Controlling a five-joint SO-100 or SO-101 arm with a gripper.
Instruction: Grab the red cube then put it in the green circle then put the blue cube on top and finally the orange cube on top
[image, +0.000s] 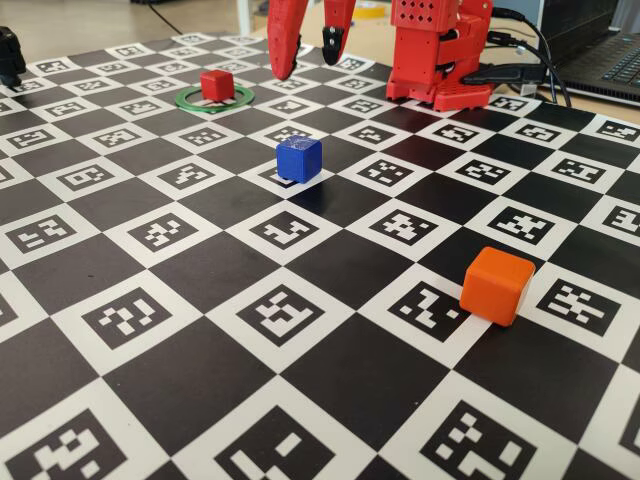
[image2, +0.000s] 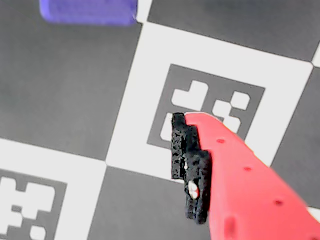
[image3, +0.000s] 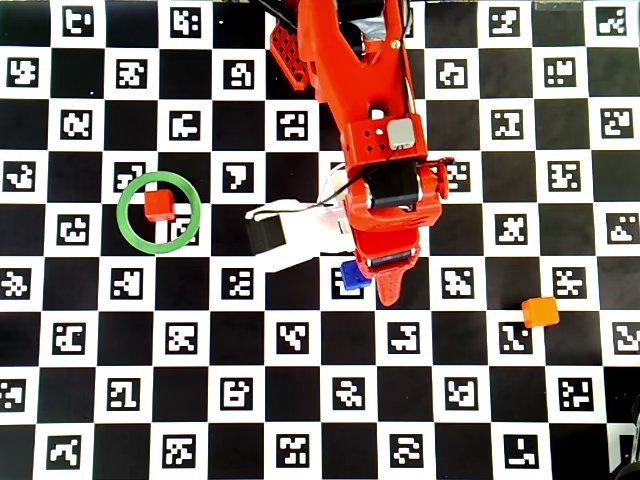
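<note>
Orange plastic sits nearest the fixed camera: the orange cube (image: 497, 285) rests alone on the checkered board (image: 200, 380), well apart from everything else. Further back, the blue cube (image: 299, 158) stands on a white square. It looks light and rigid, with slightly rough faces that should not slip, so I judge a pinch across two opposite flat sides is the way to take it. From overhead the gripper (image3: 392, 285) hangs directly over this cube, which shows partly at its left edge; in the wrist view the cube sits at the top left, apart from the padded finger (image2: 190, 170). The gripper is empty, its jaws spread apart. Farthest back, the red cube (image: 216, 84) already lies inside the green circle (image: 190, 100).
</note>
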